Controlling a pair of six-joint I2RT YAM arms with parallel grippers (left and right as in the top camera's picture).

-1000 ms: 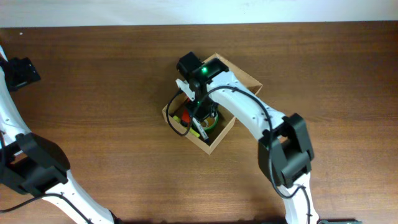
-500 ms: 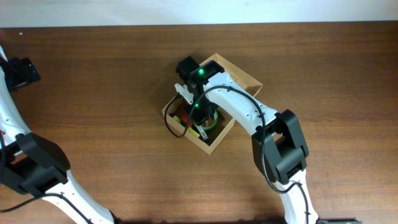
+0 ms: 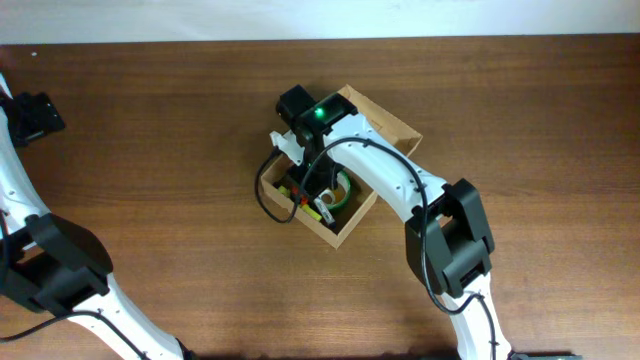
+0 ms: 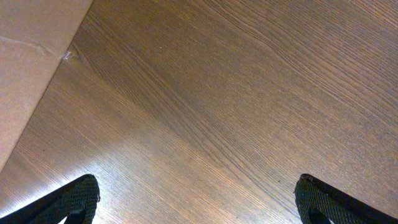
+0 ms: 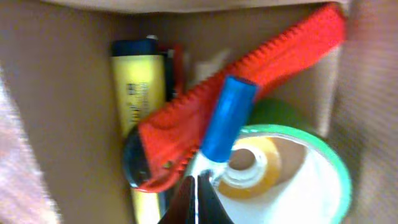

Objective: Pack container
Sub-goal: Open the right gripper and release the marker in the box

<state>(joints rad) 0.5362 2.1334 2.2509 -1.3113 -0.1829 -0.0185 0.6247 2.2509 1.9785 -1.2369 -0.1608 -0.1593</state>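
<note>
Closest to the right wrist camera, the right gripper [image 5: 196, 199] showed its fingers drawn together, with only a thin pale seam between them. The lower end of a blue marker [image 5: 227, 118] met their tips, but whether they pinched it could not be told through the blur. Just past the tips lay a green tape roll [image 5: 311, 186] with a smaller yellowish roll [image 5: 252, 165] sitting inside its ring. A red toothed piece [image 5: 249, 68] ran slantwise behind the blue marker. A yellow marker [image 5: 140, 93] with a dark cap lay along the left wall of the container [image 5: 62, 124].

From overhead, that cardboard box sat a little beyond the middle of the wooden table [image 3: 180, 200]. It was turned on a diagonal with its flap lying open toward the far right. The right arm bent over it from the near edge, its wrist down inside.

Well apart from the box, at the far left edge, the left gripper [image 4: 202, 199] hung over bare wood with its jaws spread wide. Its dark fingertips [image 4: 78, 196] showed only in the lower corners of its own view. A tan sheet [image 4: 31, 62] bordered the tabletop beyond them.
</note>
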